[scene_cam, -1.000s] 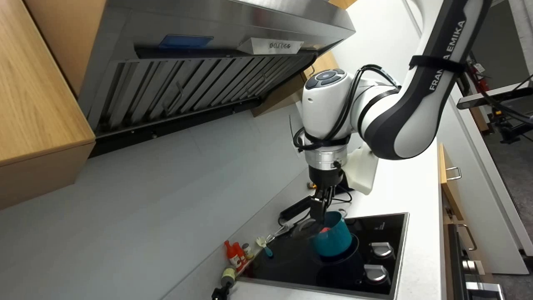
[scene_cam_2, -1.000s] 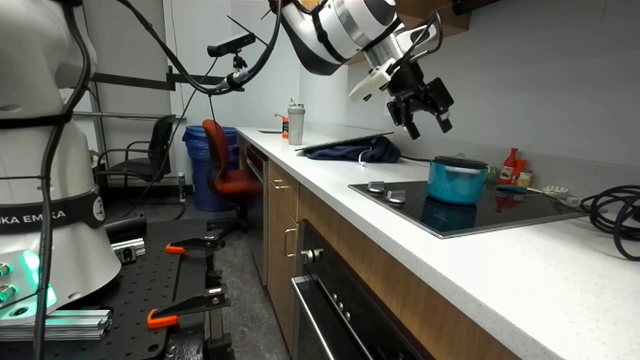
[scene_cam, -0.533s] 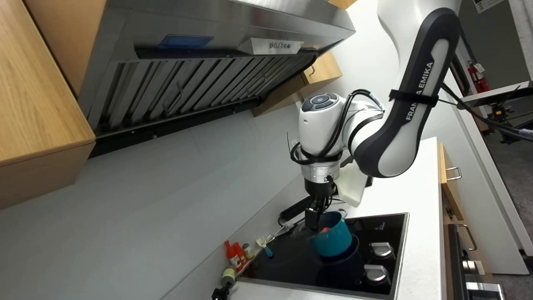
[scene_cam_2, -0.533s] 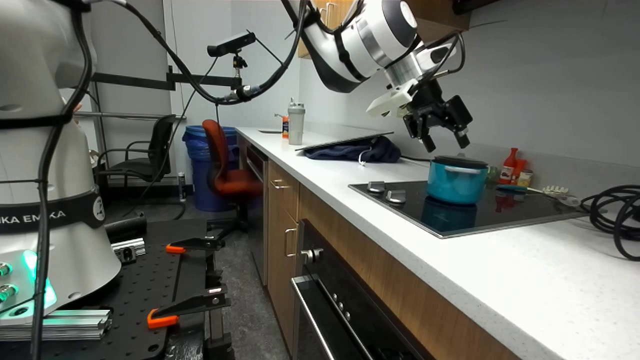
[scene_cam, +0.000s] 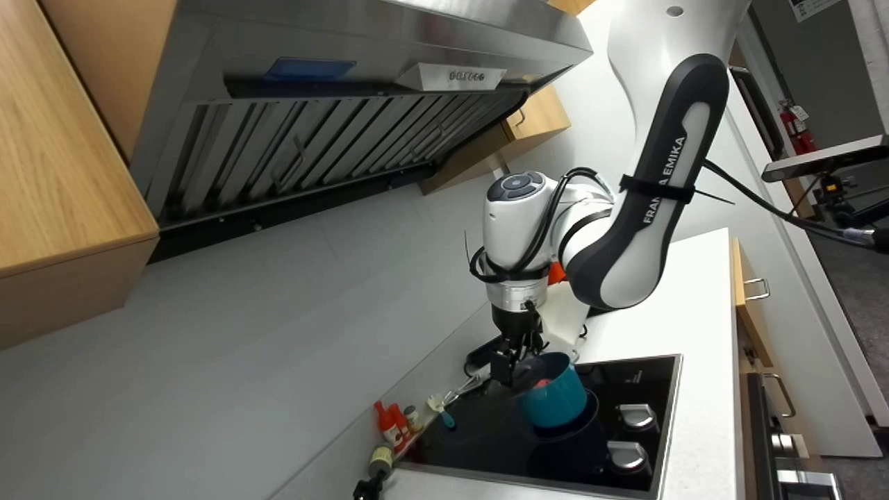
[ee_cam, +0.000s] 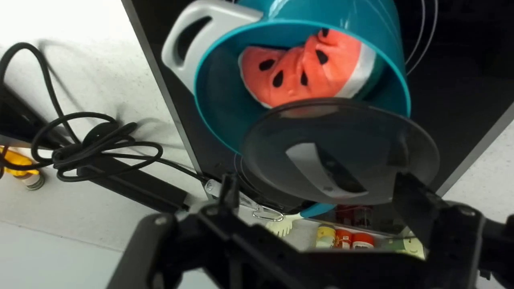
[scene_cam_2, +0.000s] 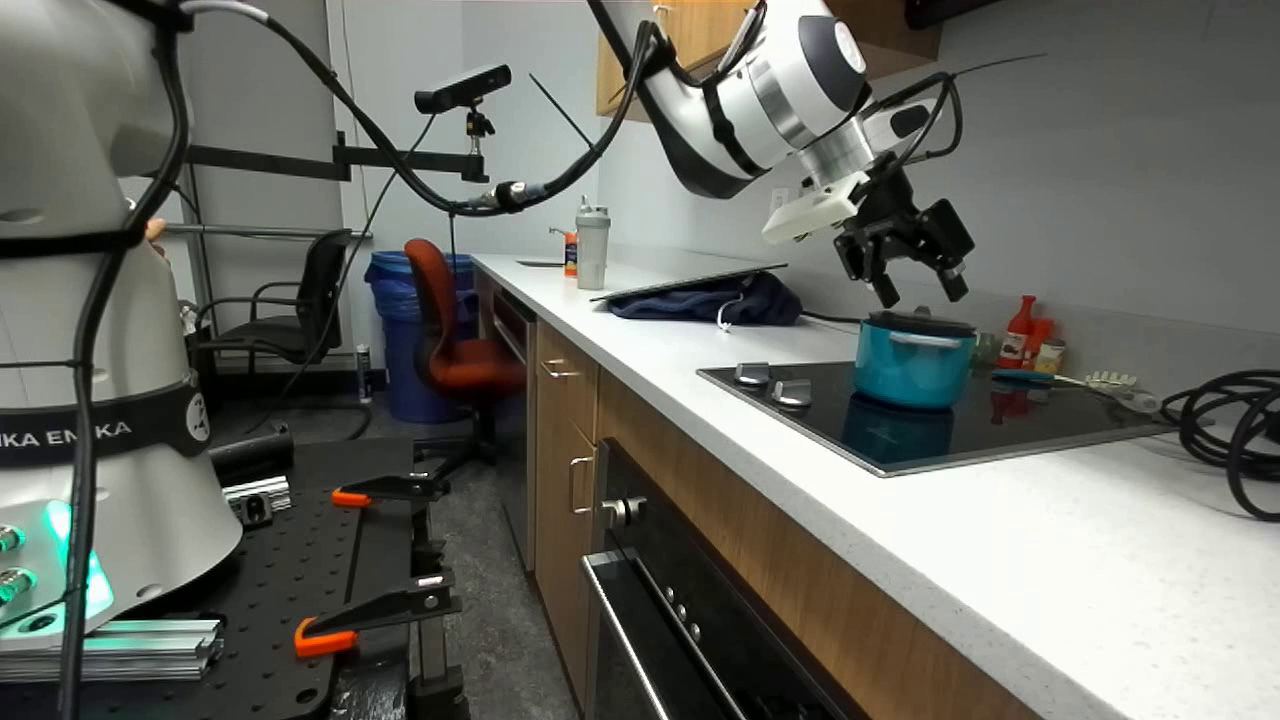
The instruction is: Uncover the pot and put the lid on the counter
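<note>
Along a plain grey wall (scene_cam_2: 1090,190) runs the white desk (scene_cam_2: 1050,550), and into it is set a black cooktop (scene_cam_2: 1030,428), on which stands the teal pot (scene_cam_2: 915,372). The lid (ee_cam: 341,156) is not yet on the desk: in the wrist view it lies over only one part of the pot's mouth, it looks tilted, and a toy slice of watermelon (ee_cam: 301,88) shows inside the pot. The claw (scene_cam_2: 922,293) hangs above the pot, its fingers wide apart and holding nothing, so I judge that the step in hand is to reach the pale handle (ee_cam: 319,170) of the lid. In the wrist view one finger (ee_cam: 415,200) stands in front of the lid's border; whether it touches, I cannot tell. From here the main danger, in my opinion, is that this finger presses down on the border: such a push could tip the lid, and it would slide to the cooktop or drop into the pot. Also the handle runs oblique to the fingers, so a grip may catch it only by a corner, and the lid could then turn and slip on the way to the desk
</note>
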